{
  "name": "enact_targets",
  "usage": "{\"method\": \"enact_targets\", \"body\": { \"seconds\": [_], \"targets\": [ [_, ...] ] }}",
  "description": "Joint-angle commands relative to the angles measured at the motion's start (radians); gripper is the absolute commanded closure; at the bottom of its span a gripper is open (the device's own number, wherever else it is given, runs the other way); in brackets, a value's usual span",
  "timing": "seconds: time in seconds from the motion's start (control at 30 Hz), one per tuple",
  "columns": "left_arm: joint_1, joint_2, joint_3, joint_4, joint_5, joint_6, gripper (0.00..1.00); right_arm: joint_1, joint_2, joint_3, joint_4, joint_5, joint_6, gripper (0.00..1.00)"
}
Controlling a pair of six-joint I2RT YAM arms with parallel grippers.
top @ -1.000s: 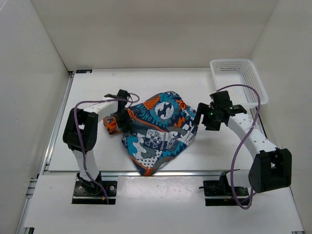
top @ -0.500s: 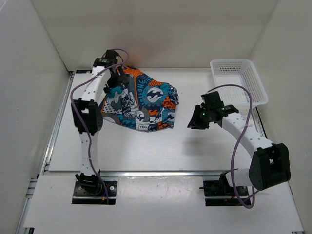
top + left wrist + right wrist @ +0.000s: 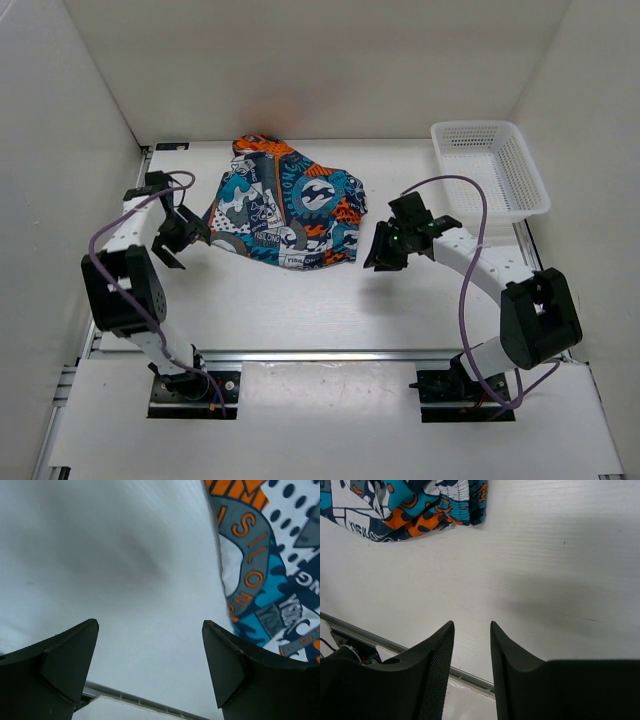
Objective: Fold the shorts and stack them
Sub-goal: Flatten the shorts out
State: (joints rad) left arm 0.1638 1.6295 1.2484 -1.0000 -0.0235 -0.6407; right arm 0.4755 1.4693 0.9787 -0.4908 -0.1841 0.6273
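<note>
Both empty, the left end effector (image 3: pixel 149 625) wide and the right end effector (image 3: pixel 471 625) narrow, we should pinch opposite edges of the shorts (image 3: pixel 285 215) rumpled near the counter's (image 3: pixel 400 310) far edge and spread them.

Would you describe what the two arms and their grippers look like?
The left arm and right arm have white links and black joints, with a purple cable looping along each. The left gripper and right gripper are black, each with two tapering fingers; the right's inner faces look finely textured.
</note>
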Motion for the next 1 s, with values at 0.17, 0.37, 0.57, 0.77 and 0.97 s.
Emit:
{"method": "enact_targets", "body": {
  "seconds": [0.17, 0.37, 0.57, 0.77, 0.97],
  "targets": [
    [0.009, 0.226, 0.179, 0.132, 0.128, -0.027, 0.05, 0.012, -0.026, 0.015, 0.043, -0.02, 0.023, 0.58],
    [0.009, 0.392, 0.29, 0.132, 0.128, -0.054, 0.05, 0.012, -0.037, -0.003, 0.032, -0.011, 0.043, 0.55],
    [0.0, 0.518, 0.361, 0.123, 0.164, -0.036, 0.68, 0.012, -0.014, -0.003, 0.066, -0.041, 0.119, 0.47],
    [-0.018, 0.4, 0.341, 0.113, 0.165, -0.027, 0.9, 0.003, 0.114, 0.031, 0.205, -0.093, 0.256, 0.47],
    [-0.027, 0.33, 0.341, 0.103, 0.177, -0.016, 0.9, 0.015, 0.327, 0.141, 0.268, -0.123, 0.29, 0.36]
  ]
}}
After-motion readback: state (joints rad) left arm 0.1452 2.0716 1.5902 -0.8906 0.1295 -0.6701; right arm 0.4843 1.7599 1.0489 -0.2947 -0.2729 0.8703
